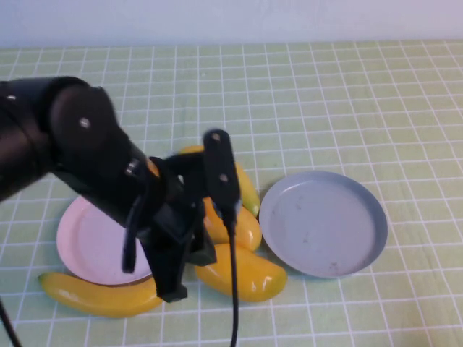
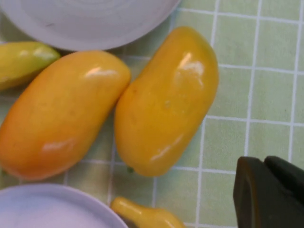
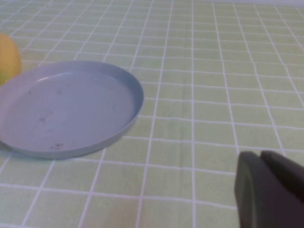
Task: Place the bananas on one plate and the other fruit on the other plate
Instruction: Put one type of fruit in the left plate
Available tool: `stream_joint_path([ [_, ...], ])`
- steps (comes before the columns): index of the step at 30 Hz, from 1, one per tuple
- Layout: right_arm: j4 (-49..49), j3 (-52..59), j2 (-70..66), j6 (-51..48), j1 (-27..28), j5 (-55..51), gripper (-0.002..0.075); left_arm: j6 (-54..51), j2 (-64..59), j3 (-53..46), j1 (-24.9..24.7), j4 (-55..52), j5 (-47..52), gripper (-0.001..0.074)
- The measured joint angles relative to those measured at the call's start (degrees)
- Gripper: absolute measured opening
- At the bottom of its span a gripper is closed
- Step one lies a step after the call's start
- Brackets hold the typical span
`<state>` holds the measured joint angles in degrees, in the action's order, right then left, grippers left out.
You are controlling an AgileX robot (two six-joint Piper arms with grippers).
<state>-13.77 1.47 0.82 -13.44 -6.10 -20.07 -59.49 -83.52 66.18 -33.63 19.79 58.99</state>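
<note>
Two yellow-orange mangoes (image 1: 235, 225) (image 1: 246, 276) lie side by side on the cloth between the pale pink plate (image 1: 90, 242) and the grey-blue plate (image 1: 323, 223). Both plates are empty. One banana (image 1: 98, 298) lies at the pink plate's front edge. The other banana (image 1: 248, 189) lies behind the mangoes, mostly hidden by my left arm. My left gripper (image 1: 173, 290) hangs shut and empty well above the cloth beside the mangoes (image 2: 57, 111) (image 2: 166, 102); it shows in its wrist view (image 2: 263, 164). My right gripper (image 3: 260, 159) is shut and empty, near the grey-blue plate (image 3: 66, 107).
A green checked cloth (image 1: 325, 94) covers the whole table. My left arm (image 1: 72, 144) blocks the view of the left-middle area. The edge of a yellow fruit (image 3: 7, 59) shows beyond the grey-blue plate in the right wrist view.
</note>
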Motion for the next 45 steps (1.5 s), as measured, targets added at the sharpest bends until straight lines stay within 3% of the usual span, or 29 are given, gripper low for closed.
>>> stream_joint_path([
  [3, 0.0, 0.0, 0.0, 0.0, 0.0, 0.0, -0.0017, -0.6, -3.8, 1.5, -4.0, -3.0, 0.0, 0.0001],
  [6, 0.0, 0.0, 0.0, 0.0, 0.0, 0.0, -0.0017, -1.4, -6.7, 2.8, -6.0, -3.5, 0.0, 0.0061],
  [8, 0.0, 0.0, 0.0, 0.0, 0.0, 0.0, -0.0017, -2.5, -8.4, 3.4, -6.2, -3.5, -0.1, 0.0174],
  [11, 0.0, 0.0, 0.0, 0.0, 0.0, 0.0, -0.0017, -4.8, -9.9, 3.4, -6.2, -3.7, -1.0, 0.0425],
  [13, 0.0, 0.0, 0.0, 0.0, 0.0, 0.0, -0.0017, -6.7, -10.5, 3.4, -6.2, -3.7, -2.2, 0.0551],
  [16, 0.0, 0.0, 0.0, 0.0, 0.0, 0.0, -0.0017, -10.6, -11.0, 3.5, -6.2, -3.7, -4.5, 0.064],
  [45, 0.0, 0.0, 0.0, 0.0, 0.0, 0.0, -0.0017, -20.7, -20.2, 3.8, -6.2, -2.2, -10.1, 0.0666],
])
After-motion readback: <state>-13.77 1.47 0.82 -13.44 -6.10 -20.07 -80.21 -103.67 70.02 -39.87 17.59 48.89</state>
